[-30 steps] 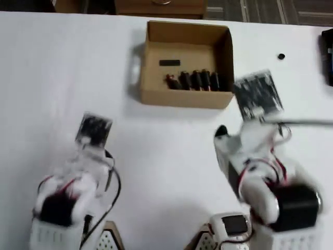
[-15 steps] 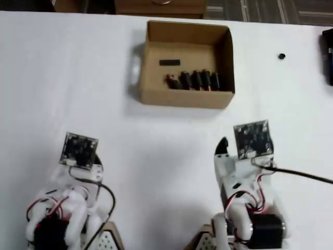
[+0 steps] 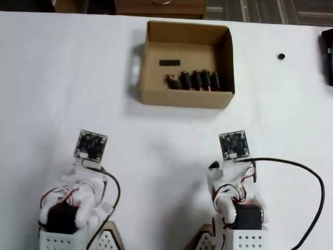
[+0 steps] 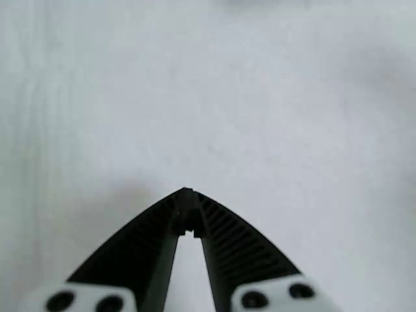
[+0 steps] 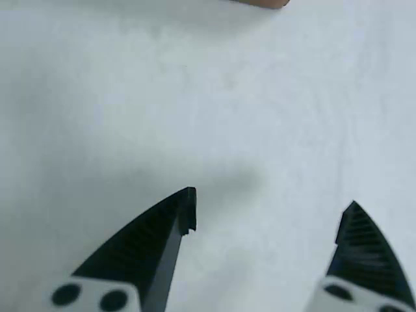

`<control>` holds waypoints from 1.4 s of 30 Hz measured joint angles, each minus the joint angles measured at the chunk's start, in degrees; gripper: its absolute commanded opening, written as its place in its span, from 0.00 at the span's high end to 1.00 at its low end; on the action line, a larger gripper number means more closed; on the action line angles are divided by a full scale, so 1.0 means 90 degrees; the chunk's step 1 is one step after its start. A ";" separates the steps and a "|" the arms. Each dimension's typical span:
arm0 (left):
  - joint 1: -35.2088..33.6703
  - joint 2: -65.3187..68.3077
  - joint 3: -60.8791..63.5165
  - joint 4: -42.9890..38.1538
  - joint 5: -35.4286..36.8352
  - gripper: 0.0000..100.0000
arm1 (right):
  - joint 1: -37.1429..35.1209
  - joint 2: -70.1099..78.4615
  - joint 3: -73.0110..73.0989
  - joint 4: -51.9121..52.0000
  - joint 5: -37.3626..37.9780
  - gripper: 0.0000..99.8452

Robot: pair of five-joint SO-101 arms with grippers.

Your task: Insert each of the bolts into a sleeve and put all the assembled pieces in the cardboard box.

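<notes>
A white table (image 3: 62, 78) bears a cardboard box (image 3: 182, 99) and a small black piece (image 3: 281, 56).

Cardboard box (image 3: 187, 96): the dark pieces (image 3: 195, 80) lie in 1 row, too small to tell bolt from sleeve. Small black item (image 3: 281, 56) on the far right of the table (image 3: 62, 78): unidentifiable. Black object (image 3: 328, 57): cut off by the right edge. Left arm (image 3: 65, 219) and right arm (image 3: 239, 221): bases cut off at the near edge.

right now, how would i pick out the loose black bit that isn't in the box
Start at the cardboard box at the far middle of the white table. To its right, a small black piece lies alone on the bare top. Unlike the dark pieces lined up inside the box, it sits outside, touching nothing.
</notes>
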 measured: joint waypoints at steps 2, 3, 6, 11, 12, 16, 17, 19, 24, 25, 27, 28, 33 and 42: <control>0.0000 0.0000 0.0186 -0.0166 0.0000 0.98 | 0.0010 -0.0020 0.0029 0.0068 0.0000 0.93; 0.0000 0.0000 0.0264 -0.0234 0.0000 0.98 | 0.0010 -0.0010 0.0029 0.0088 0.0000 1.00; 0.0000 0.0000 0.0791 -0.0527 -0.0020 0.98 | 0.0000 -0.0010 0.0088 0.0098 0.0000 0.96; 0.0010 0.0000 0.1133 -0.0752 -0.0020 0.98 | 0.0000 -0.0020 0.0420 0.0098 0.0010 0.98; 0.0010 0.0000 0.1143 -0.0781 -0.0020 0.98 | 0.0000 -0.0010 0.0596 0.0098 0.0010 0.98; 0.0000 0.0000 0.1143 -0.0791 -0.0020 0.98 | 0.0000 -0.0010 0.0713 0.0049 0.0020 0.98; 0.0000 0.0000 0.1143 -0.0791 -0.0020 0.98 | 0.0000 -0.0010 0.0723 0.0049 0.0020 0.98; 0.0000 0.0000 0.1143 -0.0791 -0.0020 0.98 | 0.0000 -0.0010 0.0733 0.0049 0.0020 0.98; 0.0000 0.0000 0.1143 -0.0791 -0.0020 0.98 | 0.0000 -0.0010 0.0733 0.0049 0.0020 0.98; 0.0000 0.0000 0.1143 -0.0791 -0.0020 0.98 | 0.0000 -0.0010 0.0733 0.0049 0.0020 0.98; 0.0000 0.0000 0.1143 -0.0791 -0.0020 0.98 | 0.0000 -0.0010 0.0733 0.0049 0.0020 0.98; 0.0000 0.0000 0.1143 -0.0791 -0.0020 0.98 | 0.0000 -0.0010 0.0733 0.0049 0.0020 0.98; 0.0000 0.0000 0.1143 -0.0791 -0.0020 0.98 | 0.0000 -0.0010 0.0733 0.0049 0.0020 0.98; 0.0000 0.0000 0.1143 -0.0791 -0.0020 0.98 | 0.0000 -0.0010 0.0733 0.0049 0.0020 0.98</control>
